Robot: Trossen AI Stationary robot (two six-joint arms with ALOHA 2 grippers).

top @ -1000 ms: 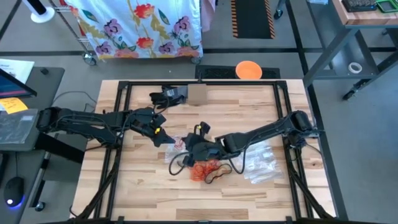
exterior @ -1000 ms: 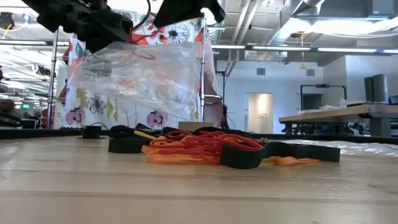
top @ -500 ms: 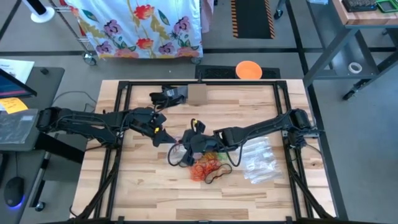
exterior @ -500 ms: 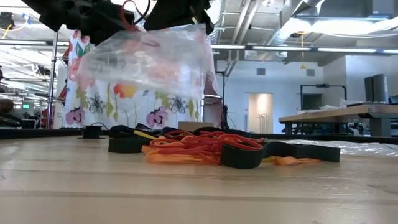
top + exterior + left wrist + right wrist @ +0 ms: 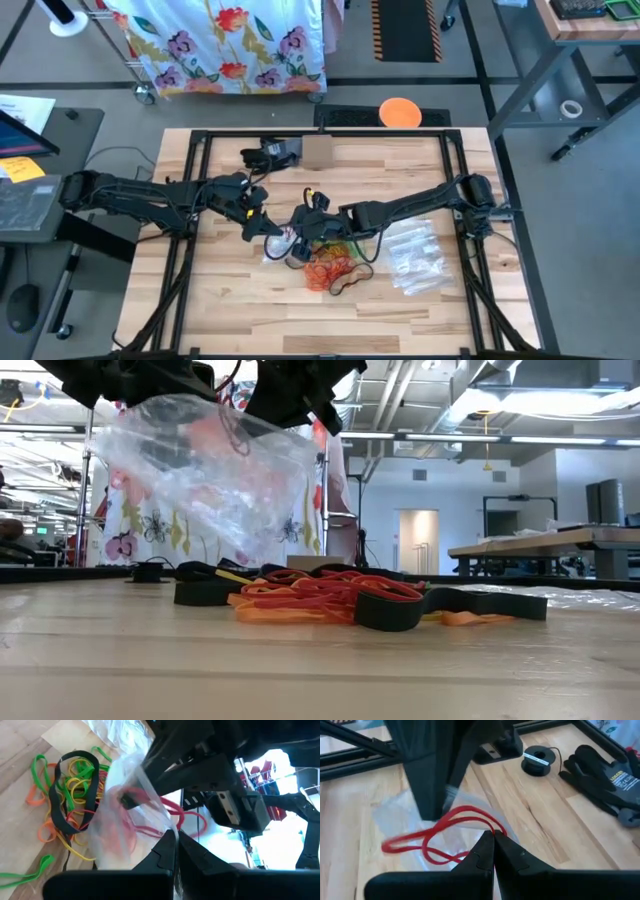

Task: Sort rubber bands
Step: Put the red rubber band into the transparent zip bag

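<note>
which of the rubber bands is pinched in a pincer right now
The red rubber band, pinched in the right pincer over the clear bag the left pincer holds up. The other bands lie heaped in the pile on the table.

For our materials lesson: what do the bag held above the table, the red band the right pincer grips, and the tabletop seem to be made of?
Bag: probably thin clear plastic film; see-through, crinkled, glossy.
Red band: likely rubber; a thin, limp loop with a matte look, pinched in the right pincer.
Tabletop: appears to be light wood in joined strips, with visible grain and a smooth finish.
</note>
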